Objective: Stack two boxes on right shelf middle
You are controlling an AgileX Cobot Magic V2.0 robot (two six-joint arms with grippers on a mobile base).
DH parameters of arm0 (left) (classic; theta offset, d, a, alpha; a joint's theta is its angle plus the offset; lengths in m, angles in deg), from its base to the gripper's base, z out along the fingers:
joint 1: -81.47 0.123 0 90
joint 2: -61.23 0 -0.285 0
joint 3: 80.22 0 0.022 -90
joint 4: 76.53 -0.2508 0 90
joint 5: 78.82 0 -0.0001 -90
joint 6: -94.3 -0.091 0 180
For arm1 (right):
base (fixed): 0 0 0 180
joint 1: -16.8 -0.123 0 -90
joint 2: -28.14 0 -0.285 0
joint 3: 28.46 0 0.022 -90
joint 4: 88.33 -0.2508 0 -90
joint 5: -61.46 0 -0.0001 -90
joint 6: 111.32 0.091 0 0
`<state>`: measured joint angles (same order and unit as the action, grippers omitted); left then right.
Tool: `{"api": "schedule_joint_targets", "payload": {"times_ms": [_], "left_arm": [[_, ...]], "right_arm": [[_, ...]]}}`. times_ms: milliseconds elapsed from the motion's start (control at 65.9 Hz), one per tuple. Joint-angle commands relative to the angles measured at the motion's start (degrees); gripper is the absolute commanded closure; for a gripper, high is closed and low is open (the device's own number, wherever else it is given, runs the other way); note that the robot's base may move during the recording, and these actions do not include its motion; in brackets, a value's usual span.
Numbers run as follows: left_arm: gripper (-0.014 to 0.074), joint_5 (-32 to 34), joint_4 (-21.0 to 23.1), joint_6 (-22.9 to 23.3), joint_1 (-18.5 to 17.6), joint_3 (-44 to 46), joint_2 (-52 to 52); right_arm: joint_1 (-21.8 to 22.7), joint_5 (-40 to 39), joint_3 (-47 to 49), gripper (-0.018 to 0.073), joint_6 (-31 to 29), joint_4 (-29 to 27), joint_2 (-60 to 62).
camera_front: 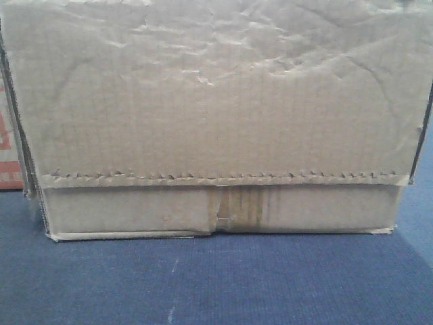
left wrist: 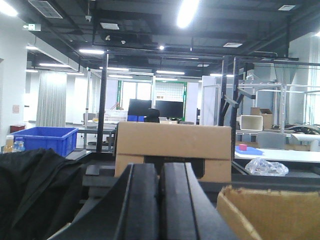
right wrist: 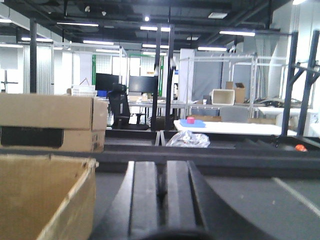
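At the bottom of the left wrist view, the left gripper (left wrist: 160, 172) has its two dark fingers pressed together, holding nothing. Just right of them rises a torn carton rim (left wrist: 270, 215); black cloth (left wrist: 30, 190) lies to their left. Straight beyond the fingertips stands a tan box (left wrist: 172, 142) with a dark hand slot, a blue bin (left wrist: 45, 137) farther left. The right gripper (right wrist: 161, 172) is likewise closed and empty, with an open carton (right wrist: 45, 200) just left of its fingers and a slotted box (right wrist: 50, 122) beyond that. From the front camera a wrinkled carton (camera_front: 216, 115) fills the view, resting on a blue surface (camera_front: 216, 284); where it lies relative to either gripper cannot be told.
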<state>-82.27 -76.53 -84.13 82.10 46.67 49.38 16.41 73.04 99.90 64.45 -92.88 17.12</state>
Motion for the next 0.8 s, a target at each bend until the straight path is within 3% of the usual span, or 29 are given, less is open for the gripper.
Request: {"api": "schedule_joint_targets", "payload": {"times_ms": [0, 76, 152, 258, 440, 577, 789], "left_arm": [[0.0707, -6.68, -0.49, -0.12, 0.31, 7.61, -4.78], [0.0694, -11.43, -0.59, -0.12, 0.31, 12.98, -9.33], [0.0617, -18.46, -0.93, -0.12, 0.31, 18.44, -15.47], [0.0445, -24.05, -4.12, -0.12, -0.8, 23.22, -22.15], [0.0151, -24.7, -6.56, 0.09, -4.93, 23.88, -28.81], [0.0067, -25.68, -6.26, 0.16, -5.33, 24.42, -33.54], [0.006, -34.29, -6.26, 0.16, -5.33, 33.48, -46.02]], "right_arm": [[-0.22, 5.36, 7.8, 0.0662, -0.12, 0.94, -5.35], [-0.22, 8.34, 14.41, 0.0565, -0.12, 0.94, -12.13], [-0.22, 9.89, 18.77, 0.043, -0.12, 0.94, -17.79], [-0.22, 11.18, 22.82, 0.0241, -0.12, 0.94, -25.41], [-0.22, 11.07, 23.76, -0.0011, -0.12, 0.94, -34.15], [-0.22, 11.07, 23.76, -0.0009, -0.12, 0.94, -37.01], [-0.34, 10.47, 23.76, -0.0009, -0.12, 0.94, -37.78]]}}
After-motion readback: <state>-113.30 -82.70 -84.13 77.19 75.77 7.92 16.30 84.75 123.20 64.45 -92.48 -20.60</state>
